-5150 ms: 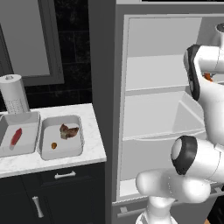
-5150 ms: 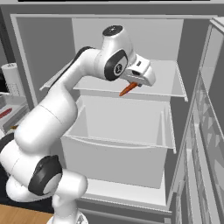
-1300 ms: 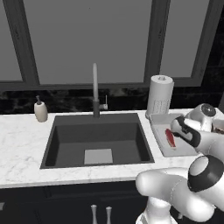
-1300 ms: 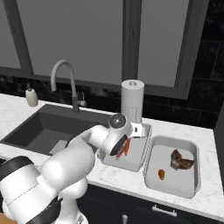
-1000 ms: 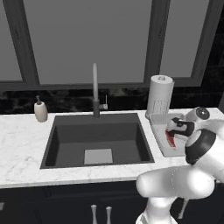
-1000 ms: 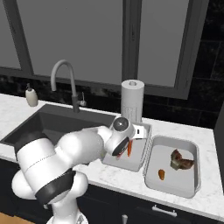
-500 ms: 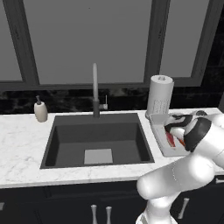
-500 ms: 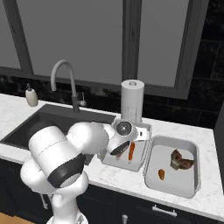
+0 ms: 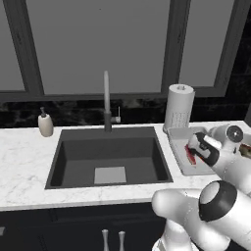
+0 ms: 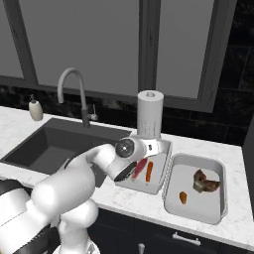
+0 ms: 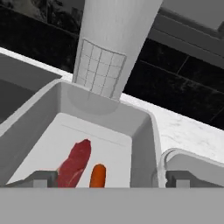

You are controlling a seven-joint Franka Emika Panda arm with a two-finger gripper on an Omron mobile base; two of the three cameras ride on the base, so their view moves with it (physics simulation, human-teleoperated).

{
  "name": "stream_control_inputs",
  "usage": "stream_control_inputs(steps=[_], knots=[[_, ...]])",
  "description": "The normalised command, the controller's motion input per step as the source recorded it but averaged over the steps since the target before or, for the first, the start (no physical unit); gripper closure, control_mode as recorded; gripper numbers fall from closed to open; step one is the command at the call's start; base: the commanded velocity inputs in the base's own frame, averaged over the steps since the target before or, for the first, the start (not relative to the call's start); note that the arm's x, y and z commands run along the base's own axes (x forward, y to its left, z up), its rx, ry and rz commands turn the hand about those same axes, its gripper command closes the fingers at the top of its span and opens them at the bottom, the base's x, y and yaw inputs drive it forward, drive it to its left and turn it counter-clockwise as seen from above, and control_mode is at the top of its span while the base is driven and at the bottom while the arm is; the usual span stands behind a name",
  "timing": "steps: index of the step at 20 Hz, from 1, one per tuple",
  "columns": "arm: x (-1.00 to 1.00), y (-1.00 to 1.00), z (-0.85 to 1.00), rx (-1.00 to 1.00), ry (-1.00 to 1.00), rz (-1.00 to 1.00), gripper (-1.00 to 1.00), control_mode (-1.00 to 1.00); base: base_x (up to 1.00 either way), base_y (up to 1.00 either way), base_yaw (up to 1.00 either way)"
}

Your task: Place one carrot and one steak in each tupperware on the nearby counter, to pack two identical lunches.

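On the counter [image 10: 238, 218] two tubs sit side by side just right of the sink [image 10: 44, 146], with a paper towel roll [image 10: 150, 114] standing at the back edge of the nearer one. The left tub [image 10: 159, 182] holds the red steak [image 10: 140, 168] and a carrot [image 10: 149, 171], lying close together and roughly parallel (the steak on the sink side, the carrot beside it toward the other tub). The right tub [image 10: 217, 211] holds the brown steak [image 10: 204, 182] near its far end and the second carrot [image 10: 182, 198] nearer the front, the two apart from each other. The tool [image 10: 130, 171] hangs low over the left tub with its jaws spread wide and nothing between them; in the hand view the two tips sit at the bottom edge on either side of the steak [image 11: 74, 162] and carrot [image 11: 97, 175], with the tub wall [image 11: 144, 131] and the roll [image 11: 111, 48] beyond. From the left base camera the tool [image 9: 195, 153] is over the left tub [image 9: 177, 135], and a strip of red steak [image 9: 189, 156] shows beside it. A faucet [image 10: 74, 94] rises behind the sink, and a soap bottle [image 10: 35, 109] stands at its far left corner.
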Motion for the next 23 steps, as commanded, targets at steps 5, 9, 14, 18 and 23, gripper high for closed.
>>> stream_control_inputs(steps=[5,9,14,18,23], knots=[[0.00,0.74,1.00,-0.30,0.14,0.00,-1.00,-1.00,0.00,0.00,0.00],[0.00,0.83,0.79,-0.33,0.11,0.00,-1.00,-1.00,0.00,0.00,0.00],[-0.07,0.80,0.37,-0.31,0.00,0.00,-1.00,-1.00,0.00,0.00,0.00],[-0.07,0.62,0.10,-0.20,0.00,0.00,-1.00,-1.00,0.00,0.00,0.00],[-0.12,0.09,0.00,0.04,-0.04,0.00,-1.00,-1.00,0.00,0.00,0.00]])
